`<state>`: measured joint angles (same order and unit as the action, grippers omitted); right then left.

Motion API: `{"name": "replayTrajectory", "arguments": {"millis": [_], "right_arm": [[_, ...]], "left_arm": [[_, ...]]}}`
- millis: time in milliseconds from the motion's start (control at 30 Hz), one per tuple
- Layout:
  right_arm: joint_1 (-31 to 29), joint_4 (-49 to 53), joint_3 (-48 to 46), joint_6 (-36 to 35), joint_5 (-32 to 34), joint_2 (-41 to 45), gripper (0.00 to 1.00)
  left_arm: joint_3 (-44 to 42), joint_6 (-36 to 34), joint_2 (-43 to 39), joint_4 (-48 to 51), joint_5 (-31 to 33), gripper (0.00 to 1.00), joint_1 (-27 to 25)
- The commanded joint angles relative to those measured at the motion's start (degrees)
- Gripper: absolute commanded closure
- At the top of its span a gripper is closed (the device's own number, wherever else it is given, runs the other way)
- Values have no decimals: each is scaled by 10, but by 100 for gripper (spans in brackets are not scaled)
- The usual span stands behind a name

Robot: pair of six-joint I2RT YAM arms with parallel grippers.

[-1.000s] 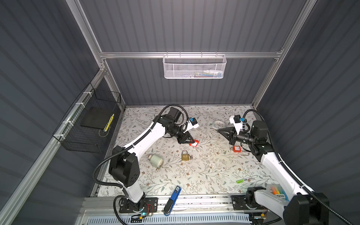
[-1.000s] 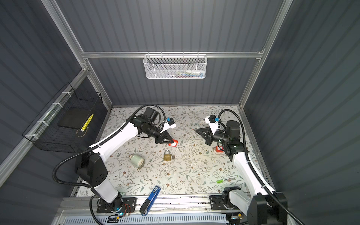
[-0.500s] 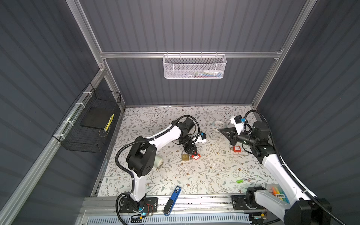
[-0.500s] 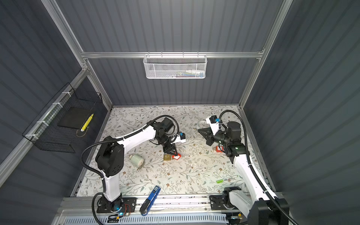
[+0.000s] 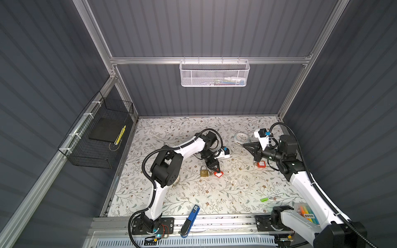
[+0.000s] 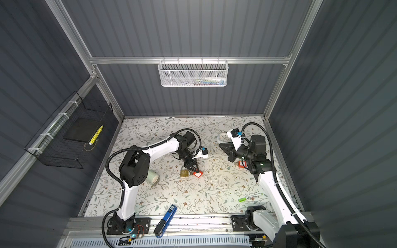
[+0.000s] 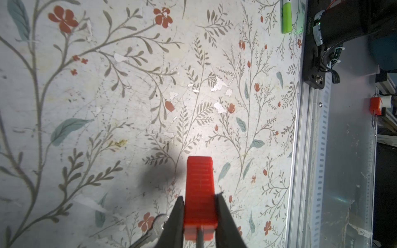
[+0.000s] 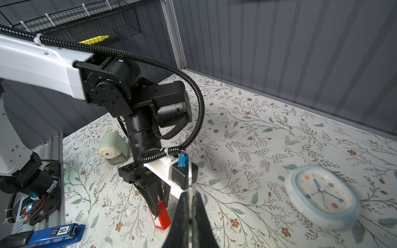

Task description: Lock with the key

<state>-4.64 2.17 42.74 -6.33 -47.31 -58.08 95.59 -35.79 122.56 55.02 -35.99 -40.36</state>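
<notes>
Floral mat (image 5: 214, 197) bare toward front; left fingers (image 7: 176, 223) clamp red key tag (image 7: 199, 193) beside padlock (image 5: 204, 172); right fingers (image 8: 182, 214) closed.

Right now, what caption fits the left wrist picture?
Left hand pinches a red key tag over the floral tabletop.

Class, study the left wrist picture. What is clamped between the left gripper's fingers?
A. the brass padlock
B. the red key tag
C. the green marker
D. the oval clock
B: in the left wrist view the left gripper has a finger pressed on each side of the red key tag, while in a top view the brass padlock lies on the table beside it, not gripped.
</notes>
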Motion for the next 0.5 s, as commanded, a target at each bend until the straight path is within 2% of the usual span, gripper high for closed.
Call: {"name": "replayTrajectory", "arguments": {"millis": [0, 233, 433, 467], "right_arm": [[2, 17, -1, -13, 1, 11, 100], [2, 29, 1, -21, 12, 17, 100], [2, 40, 2, -28, 14, 25, 100], [2, 40, 1, -27, 14, 26, 100]], "left_arm": [[17, -18, 9, 17, -27, 100, -2], [63, -35, 59, 72, -49, 100, -2], [86, -37, 83, 83, -32, 100, -2], [89, -35, 85, 82, -27, 97, -2]]}}
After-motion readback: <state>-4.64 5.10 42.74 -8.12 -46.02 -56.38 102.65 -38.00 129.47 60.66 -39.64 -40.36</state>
